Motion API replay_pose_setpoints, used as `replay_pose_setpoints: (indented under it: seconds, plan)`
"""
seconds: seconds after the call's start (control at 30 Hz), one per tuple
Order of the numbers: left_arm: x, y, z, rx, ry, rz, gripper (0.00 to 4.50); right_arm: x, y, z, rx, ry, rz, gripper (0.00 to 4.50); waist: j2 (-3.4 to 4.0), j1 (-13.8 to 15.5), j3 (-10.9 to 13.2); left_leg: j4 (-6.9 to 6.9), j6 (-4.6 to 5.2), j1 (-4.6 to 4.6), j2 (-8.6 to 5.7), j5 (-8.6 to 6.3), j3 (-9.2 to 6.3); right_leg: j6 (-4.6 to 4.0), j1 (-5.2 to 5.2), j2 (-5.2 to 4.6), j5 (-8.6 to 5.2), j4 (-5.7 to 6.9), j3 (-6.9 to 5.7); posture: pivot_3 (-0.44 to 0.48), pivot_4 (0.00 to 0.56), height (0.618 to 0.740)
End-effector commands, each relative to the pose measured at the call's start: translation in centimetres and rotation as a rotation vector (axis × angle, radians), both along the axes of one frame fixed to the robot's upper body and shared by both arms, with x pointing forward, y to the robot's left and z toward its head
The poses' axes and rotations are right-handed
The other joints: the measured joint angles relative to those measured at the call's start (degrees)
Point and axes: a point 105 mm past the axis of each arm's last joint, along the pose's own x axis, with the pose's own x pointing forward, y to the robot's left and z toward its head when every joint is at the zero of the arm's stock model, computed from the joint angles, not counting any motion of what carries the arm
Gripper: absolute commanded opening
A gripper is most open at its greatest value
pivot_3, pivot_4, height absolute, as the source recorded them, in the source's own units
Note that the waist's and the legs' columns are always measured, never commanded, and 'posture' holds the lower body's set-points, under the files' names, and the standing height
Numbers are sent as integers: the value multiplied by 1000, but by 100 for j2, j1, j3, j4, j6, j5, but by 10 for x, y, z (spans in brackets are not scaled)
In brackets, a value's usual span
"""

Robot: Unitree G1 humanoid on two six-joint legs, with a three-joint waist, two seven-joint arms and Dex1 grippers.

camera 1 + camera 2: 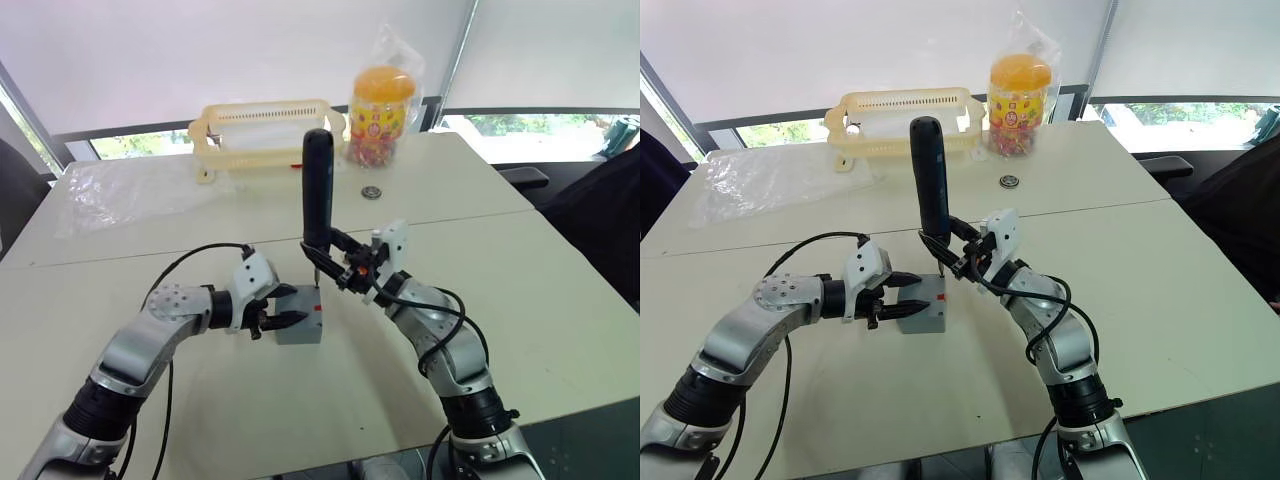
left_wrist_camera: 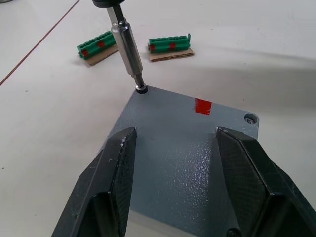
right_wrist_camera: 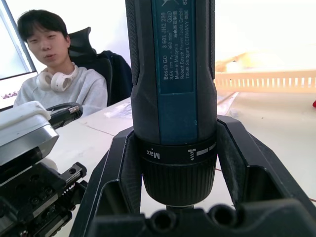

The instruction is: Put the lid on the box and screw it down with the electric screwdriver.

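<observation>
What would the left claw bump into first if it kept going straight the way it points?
Probably the lid on the grey box: the left claw already sits over it, a finger at each side. Past that corner stands the electric screwdriver bit, then two green blocks, though depth is hard to judge.

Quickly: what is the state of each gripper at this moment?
Left gripper: closed on the box, with the lid on it.
Right gripper: closed around the electric screwdriver, bit at a corner screw.
</observation>
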Motion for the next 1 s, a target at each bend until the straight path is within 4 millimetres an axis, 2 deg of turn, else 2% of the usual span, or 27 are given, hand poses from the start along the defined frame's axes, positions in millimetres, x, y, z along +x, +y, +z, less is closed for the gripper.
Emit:
replay_pose_setpoints:
  seconds: [0.03,0.23,0.5,1.0]
  plan:
    - [-2,4,-12,34,41,16,2569,-1,0,-22,-67,53,-1,1758,0,0,-11,0,0,1,0,0,0,0,2,0,0,0,0,0,150,740]
    - [-2,4,-13,32,40,18,2569,-4,1,-37,-114,85,8,1758,-2,2,-65,-1,0,4,0,0,0,0,6,0,-1,-3,0,0,150,740]
    - [-2,4,-14,30,42,19,2569,-3,5,-37,-71,93,6,1758,-6,1,-78,-2,0,8,0,0,0,-1,10,0,-2,-4,0,0,150,740]
    - [-2,6,-15,32,39,26,2569,1,7,-53,-63,139,-4,1758,-6,-3,-104,-7,1,21,0,-1,0,-5,21,1,-6,-5,0,0,150,740]
